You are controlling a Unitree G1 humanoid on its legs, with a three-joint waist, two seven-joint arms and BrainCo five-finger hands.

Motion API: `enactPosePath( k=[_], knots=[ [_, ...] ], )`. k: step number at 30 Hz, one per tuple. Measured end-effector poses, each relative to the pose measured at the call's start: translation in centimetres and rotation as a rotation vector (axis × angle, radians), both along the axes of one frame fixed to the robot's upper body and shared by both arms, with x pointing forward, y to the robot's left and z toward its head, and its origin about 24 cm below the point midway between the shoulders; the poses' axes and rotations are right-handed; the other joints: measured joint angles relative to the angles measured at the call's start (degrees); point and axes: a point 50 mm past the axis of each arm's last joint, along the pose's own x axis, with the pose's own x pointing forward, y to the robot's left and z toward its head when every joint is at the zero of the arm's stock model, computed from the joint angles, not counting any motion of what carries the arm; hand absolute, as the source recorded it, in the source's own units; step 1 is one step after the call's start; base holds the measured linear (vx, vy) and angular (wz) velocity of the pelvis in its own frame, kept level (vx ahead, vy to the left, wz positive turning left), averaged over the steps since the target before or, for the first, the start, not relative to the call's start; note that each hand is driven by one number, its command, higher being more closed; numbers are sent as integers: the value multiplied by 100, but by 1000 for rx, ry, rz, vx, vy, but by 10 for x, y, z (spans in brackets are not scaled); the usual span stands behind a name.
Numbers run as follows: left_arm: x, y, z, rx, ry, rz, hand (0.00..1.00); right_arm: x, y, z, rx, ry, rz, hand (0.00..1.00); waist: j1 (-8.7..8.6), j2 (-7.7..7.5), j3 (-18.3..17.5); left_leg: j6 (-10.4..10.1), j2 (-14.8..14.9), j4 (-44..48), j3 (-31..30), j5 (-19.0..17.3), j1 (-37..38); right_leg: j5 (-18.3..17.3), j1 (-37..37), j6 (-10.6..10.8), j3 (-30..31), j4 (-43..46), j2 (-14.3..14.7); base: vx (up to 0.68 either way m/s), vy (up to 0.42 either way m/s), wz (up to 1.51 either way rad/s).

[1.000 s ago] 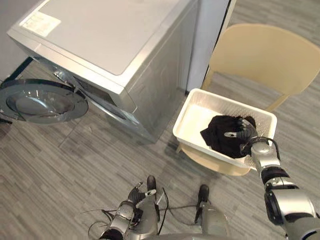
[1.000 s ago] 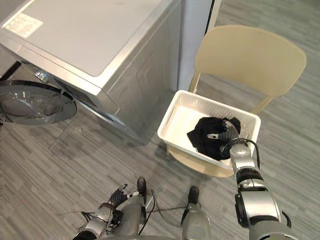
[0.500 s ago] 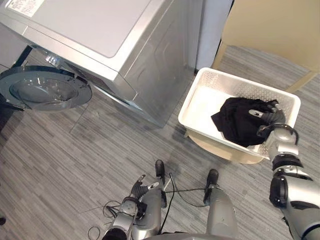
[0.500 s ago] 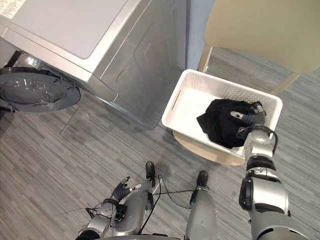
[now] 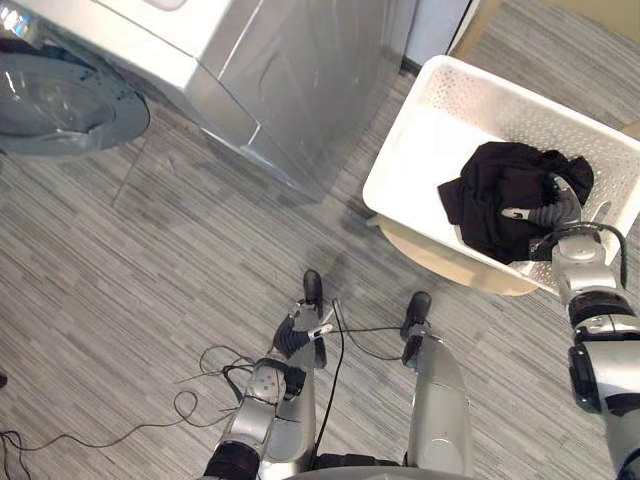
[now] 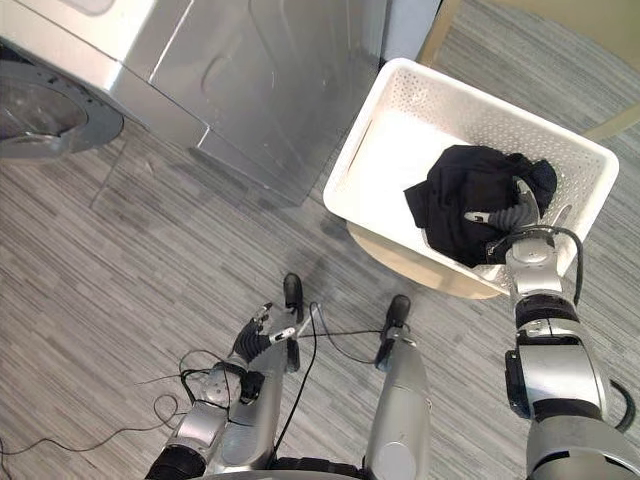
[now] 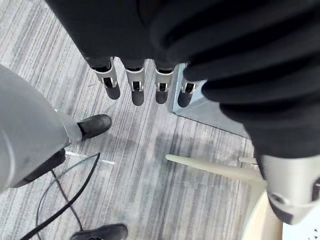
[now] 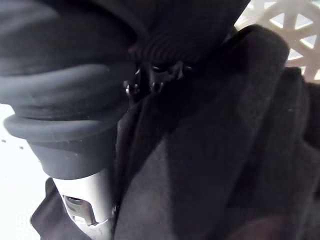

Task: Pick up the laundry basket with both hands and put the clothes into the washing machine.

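Observation:
A white laundry basket [image 5: 398, 135] rests on a beige chair seat [image 5: 450, 268] to my right. In its near right part lies a bundle of black clothes [image 5: 495, 185]. My right hand [image 5: 548, 212] sits on that bundle at the basket's near wall. Its fingers and thumb are curled into the black clothes [image 8: 210, 150], which bunch up around them. Low beside my legs hangs my left hand [image 5: 300, 335], well left of the basket. Its fingers [image 7: 132, 90] are straight and hold nothing.
The silver washing machine [image 5: 290, 90] stands at the upper left, close beside the basket. Its round door [image 5: 60, 100] hangs open at the far left. Grey plank floor [image 5: 150, 280] spreads in front of the machine.
The camera has tilted down and moved closer, so the basket shows larger and most of the machine's top has left the view. My right hand stays on the black clothes.

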Motion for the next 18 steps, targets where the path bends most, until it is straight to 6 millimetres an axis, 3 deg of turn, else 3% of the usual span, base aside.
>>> enactPosePath(
  k=[2,3,8,11,15,17,18],
  knots=[
    [-1,2,2,-10,-7,14,0,1,0,2,-63,23,20,0,0,-21,-9,-8,5,100,-21,-45,-142,2,-81,-3,-43,10,-16,-13,-44,6],
    [-1,4,3,-19,-10,28,0,1,0,3,-104,39,32,100,-1,-36,-8,7,14,152,-57,-75,-226,3,-108,-5,-101,11,-19,-12,-33,6],
    [0,8,9,-40,-25,61,0,-1,-4,4,-268,112,61,100,33,-125,-51,13,32,283,-166,-83,-496,15,-224,-23,-253,55,-29,-2,-44,12],
    [2,11,13,-45,-44,84,0,-3,-7,3,-330,157,56,100,153,-191,-85,-5,29,304,-177,-70,-513,15,-224,-24,-269,71,-37,3,-37,5],
    [3,15,15,-59,-55,127,0,-4,-4,-7,-286,198,66,100,218,-238,-136,21,1,312,-229,-47,-510,14,-172,-24,-334,77,-62,6,-38,8],
    [3,16,16,-69,-55,157,0,-7,0,-22,-198,213,67,100,276,-245,-162,21,0,314,-263,-44,-477,6,-102,-37,-382,75,-65,21,-42,11],
    [4,18,16,-70,-55,175,0,-11,7,-35,-63,173,54,100,301,-266,-174,20,3,328,-291,-43,-425,-17,-14,-67,-422,75,-64,25,-43,13]
  ],
)
